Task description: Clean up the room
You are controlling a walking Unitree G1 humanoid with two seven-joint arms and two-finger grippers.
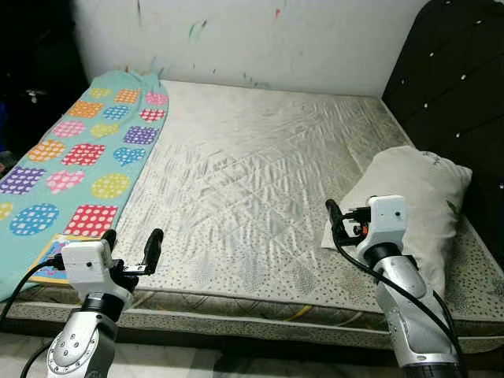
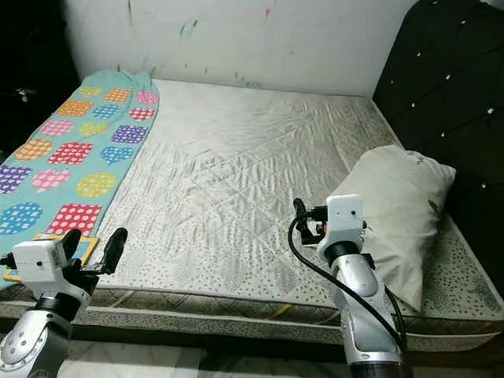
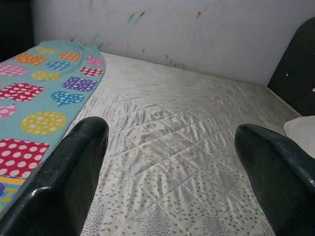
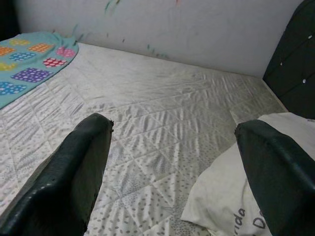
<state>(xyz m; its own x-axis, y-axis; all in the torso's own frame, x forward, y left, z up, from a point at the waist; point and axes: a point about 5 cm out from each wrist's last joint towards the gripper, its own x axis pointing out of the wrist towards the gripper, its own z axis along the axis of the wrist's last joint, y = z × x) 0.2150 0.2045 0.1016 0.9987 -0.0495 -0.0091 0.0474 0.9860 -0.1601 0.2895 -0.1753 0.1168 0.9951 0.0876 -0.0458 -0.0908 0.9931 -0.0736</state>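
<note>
A bare quilted mattress lies before me. Along its left side is a teal blanket with coloured polka-dot patches, spread flat. A cream pillow rests at the right edge by the headboard. My left gripper hovers open over the mattress's near left corner, just right of the blanket's near end, with nothing between its fingers. Held open too, my right gripper is over the near right part of the mattress, close beside the pillow and gripping nothing.
A black padded headboard rises on the right. A white wall with small paint marks runs behind the bed. Dark furniture stands to the far left. A strip of pale floor shows below the mattress's front edge.
</note>
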